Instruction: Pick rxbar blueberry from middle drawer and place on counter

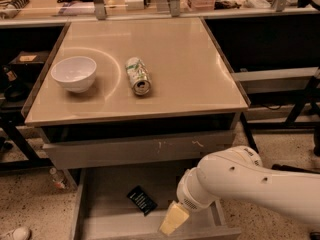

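The rxbar blueberry (141, 200), a small flat black bar with white print, lies on the grey floor of the open middle drawer (107, 196), left of centre. My gripper (173, 219) hangs at the end of the white arm, over the drawer's front right part, a short way right of the bar and below it in the camera view. It is apart from the bar. The beige counter (185, 64) sits on top of the grey drawer unit.
A white bowl (74, 73) and a crushed green-white can (138, 75) lie on the counter's left half. A grey drawer front with pale scratches (150, 149) is above the open drawer. A cluttered shelf runs along the back. A speckled floor lies around the unit.
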`<action>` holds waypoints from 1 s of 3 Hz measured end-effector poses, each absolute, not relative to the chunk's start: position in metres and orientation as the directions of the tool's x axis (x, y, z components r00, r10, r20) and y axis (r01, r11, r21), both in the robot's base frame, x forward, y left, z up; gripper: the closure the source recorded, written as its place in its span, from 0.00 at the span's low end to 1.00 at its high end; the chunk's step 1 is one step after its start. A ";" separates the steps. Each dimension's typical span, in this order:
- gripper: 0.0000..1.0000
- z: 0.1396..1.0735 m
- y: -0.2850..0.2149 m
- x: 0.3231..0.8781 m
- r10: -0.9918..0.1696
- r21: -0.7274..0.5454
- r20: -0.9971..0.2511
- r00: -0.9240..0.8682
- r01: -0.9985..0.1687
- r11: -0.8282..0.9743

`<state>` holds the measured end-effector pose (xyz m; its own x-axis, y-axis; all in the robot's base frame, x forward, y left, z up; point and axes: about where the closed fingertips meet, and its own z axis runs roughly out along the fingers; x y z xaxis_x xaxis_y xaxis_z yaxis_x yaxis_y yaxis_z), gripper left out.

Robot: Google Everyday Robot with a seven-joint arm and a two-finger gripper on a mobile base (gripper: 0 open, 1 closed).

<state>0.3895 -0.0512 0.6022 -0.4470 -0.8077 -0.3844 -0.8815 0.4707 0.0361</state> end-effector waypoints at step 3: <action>0.00 0.563 -0.019 0.381 -0.805 0.090 -0.404 -0.435 -0.894 0.439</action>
